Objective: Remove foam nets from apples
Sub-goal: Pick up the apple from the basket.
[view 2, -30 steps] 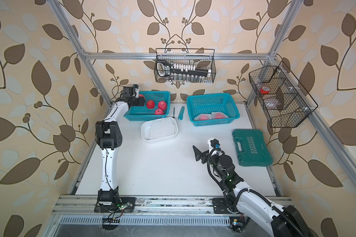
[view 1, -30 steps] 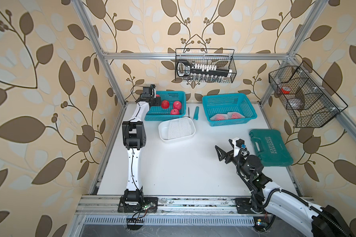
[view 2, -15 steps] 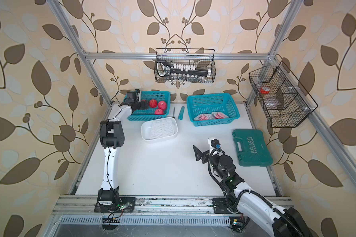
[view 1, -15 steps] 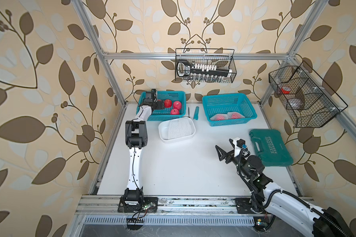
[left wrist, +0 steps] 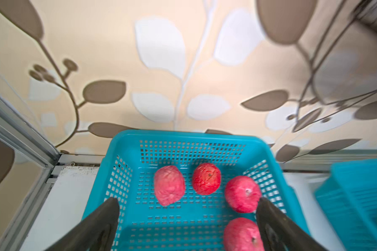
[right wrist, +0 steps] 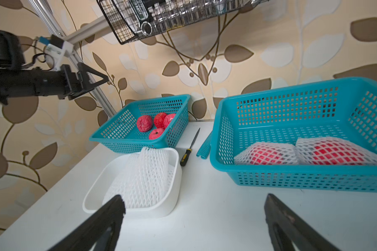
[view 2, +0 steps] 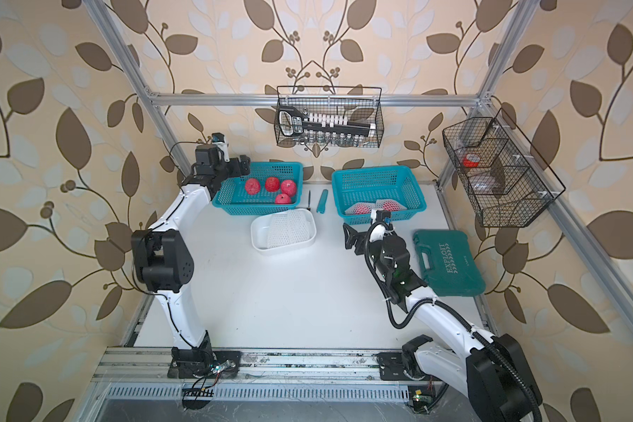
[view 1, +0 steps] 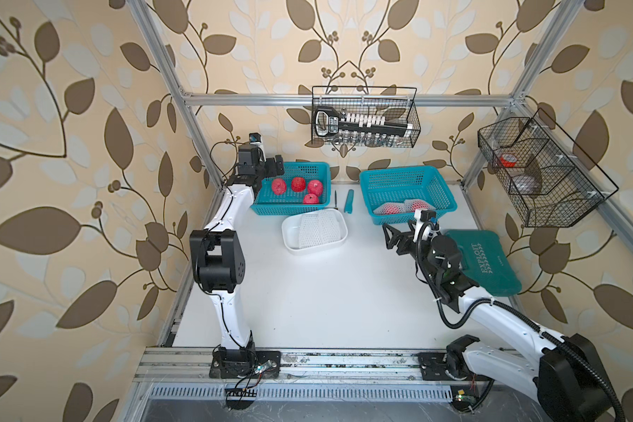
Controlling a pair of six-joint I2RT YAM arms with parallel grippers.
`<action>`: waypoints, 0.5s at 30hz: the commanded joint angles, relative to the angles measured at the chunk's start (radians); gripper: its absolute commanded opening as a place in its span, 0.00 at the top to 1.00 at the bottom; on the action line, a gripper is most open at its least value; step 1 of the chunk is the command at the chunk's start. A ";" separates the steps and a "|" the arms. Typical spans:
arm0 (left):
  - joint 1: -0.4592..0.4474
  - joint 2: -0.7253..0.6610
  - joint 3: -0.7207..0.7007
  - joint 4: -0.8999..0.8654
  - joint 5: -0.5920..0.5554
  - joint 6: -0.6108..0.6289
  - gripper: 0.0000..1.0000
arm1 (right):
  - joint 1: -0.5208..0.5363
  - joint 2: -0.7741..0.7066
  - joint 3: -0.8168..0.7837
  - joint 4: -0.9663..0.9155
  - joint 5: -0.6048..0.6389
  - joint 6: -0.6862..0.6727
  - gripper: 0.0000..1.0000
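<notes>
Left wrist: basket (left wrist: 183, 136), apparently four apples (left wrist: 169, 185)

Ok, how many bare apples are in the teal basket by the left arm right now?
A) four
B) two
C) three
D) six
A: four bare apples lie in the basket by the left arm; the two in the other basket sit in foam nets.

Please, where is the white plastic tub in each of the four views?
In a top view: white tub mid-table, in front of the apple basket.
In a top view: white tub, same place.
Left wrist: not in it.
Right wrist: white tub in front of that basket.
Shared landmark: the apple basket.
</notes>
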 commanded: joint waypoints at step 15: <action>-0.544 -0.535 -0.691 0.233 -0.047 -0.050 0.01 | -0.366 0.637 0.945 -0.791 -0.244 -0.008 0.04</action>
